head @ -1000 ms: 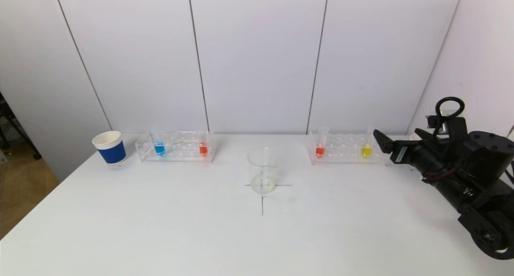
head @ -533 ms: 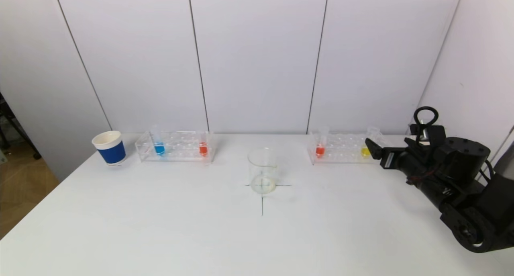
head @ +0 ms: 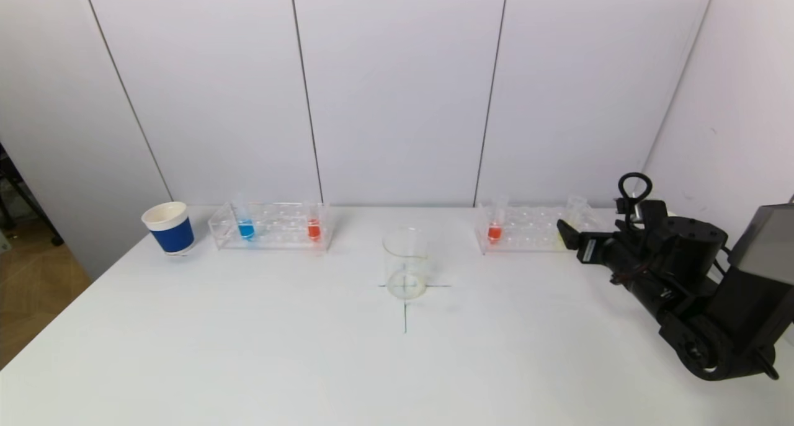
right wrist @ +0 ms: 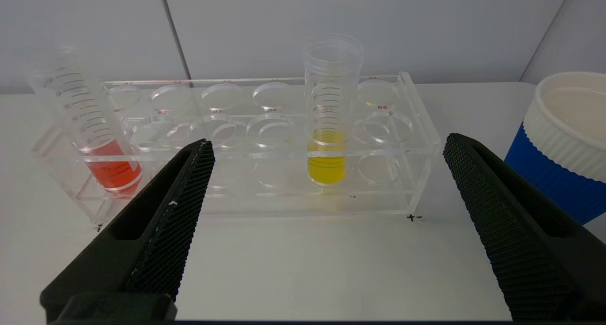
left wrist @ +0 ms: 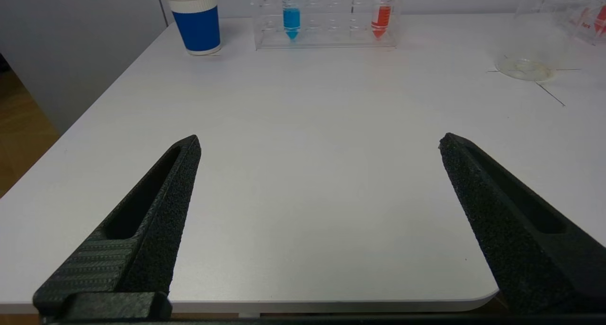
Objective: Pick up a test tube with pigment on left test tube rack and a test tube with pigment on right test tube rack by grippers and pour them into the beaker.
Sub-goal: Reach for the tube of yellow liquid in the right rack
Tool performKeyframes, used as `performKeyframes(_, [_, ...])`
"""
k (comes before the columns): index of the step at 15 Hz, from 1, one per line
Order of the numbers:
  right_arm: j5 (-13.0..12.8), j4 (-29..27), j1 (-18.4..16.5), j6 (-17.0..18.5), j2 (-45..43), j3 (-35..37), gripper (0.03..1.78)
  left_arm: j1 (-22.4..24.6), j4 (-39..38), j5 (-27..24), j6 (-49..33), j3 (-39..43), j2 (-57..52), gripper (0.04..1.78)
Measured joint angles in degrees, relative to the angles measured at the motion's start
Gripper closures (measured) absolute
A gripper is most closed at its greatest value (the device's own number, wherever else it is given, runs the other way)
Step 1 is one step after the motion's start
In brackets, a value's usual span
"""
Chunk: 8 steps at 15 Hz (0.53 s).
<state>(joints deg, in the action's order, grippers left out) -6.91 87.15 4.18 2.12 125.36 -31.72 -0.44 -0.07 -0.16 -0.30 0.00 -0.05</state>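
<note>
So the white tabletop (head: 260,351) has everything laid out along the back: left test tube rack (head: 272,226) with a blue tube (head: 245,226) and a red-orange tube (head: 314,226), the beaker (head: 406,263) sitting on its cross mark in the middle, and the right test tube rack (head: 533,229) with an orange tube (head: 494,227) and a yellow tube (right wrist: 329,121). There's also a blue paper cup (head: 169,227) off at the far left, plus another one beside the right rack in the right wrist view.

What's changed over the last second: the right arm dropped lower and slid in toward the right rack. The right end effector (right wrist: 326,173) went from hovering off the rack's end to sitting right in front of it, and in the head view it now covers the yellow tube's liquid. Its fingers are spread wide, nothing between them, and the yellow tube lines up roughly in the middle of that gap but still a bit beyond the tips.

My read is it's lined up for the yellow one and just needs to push forward and close. All four tubes are in their racks, and the beaker looks empty.

Left end effector (left wrist: 319,145) is parked well above the tabletop, also spread wide and holding nothing.
</note>
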Motion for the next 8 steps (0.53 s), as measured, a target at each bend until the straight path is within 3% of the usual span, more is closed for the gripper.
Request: performKeyframes(8, [0.17,0.02,-0.85,0.29,3.75,-4.22,0.05,0.0,0.0,0.0,0.0,0.0,0.0,0.06])
